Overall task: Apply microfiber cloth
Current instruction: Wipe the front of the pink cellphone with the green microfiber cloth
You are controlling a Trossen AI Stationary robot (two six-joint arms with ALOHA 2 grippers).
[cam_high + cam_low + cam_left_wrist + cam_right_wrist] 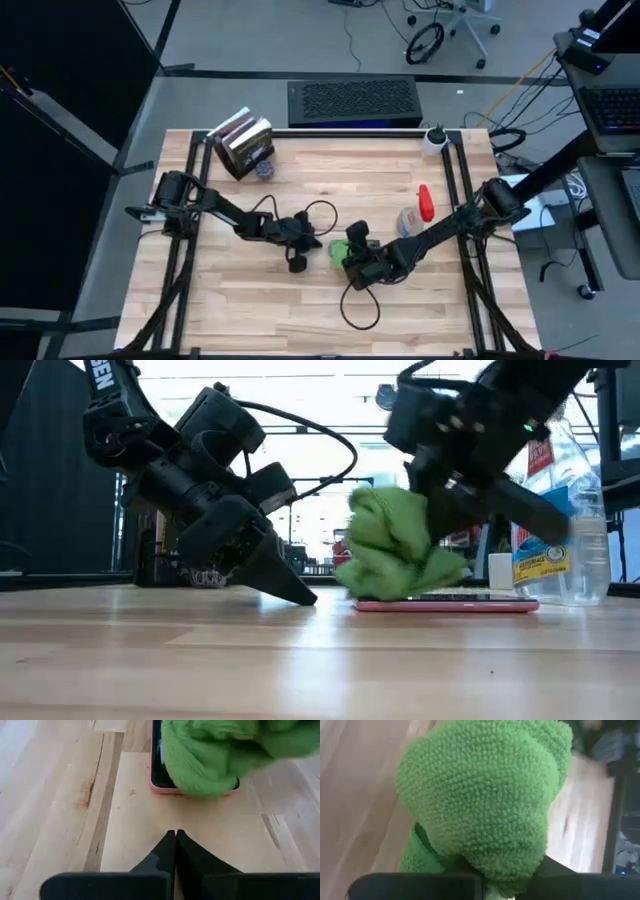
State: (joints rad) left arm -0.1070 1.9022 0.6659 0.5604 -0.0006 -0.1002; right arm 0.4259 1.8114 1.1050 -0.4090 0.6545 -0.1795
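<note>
Right gripper (pixel 352 252) clamped on microfiber cloth (pixel 398 543), frame centre in low view, bunched cloth pressing flat pink-edged device (pixel 447 603) directly beneath. Left gripper (pixel 175 836), fingers together, just beside device, idle. Wipe likely runs along device's long axis.

The green cloth (pixel 215 755) covers most of the pink-edged phone (pixel 159 780) and hides the right tool's fingertips.

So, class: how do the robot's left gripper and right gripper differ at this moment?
The left gripper is shut on nothing, while the right gripper is shut on the green cloth. The left gripper's tip rests on the bare table; the right gripper presses the cloth onto the pink-edged phone. Both angle down toward the table's middle.
</note>
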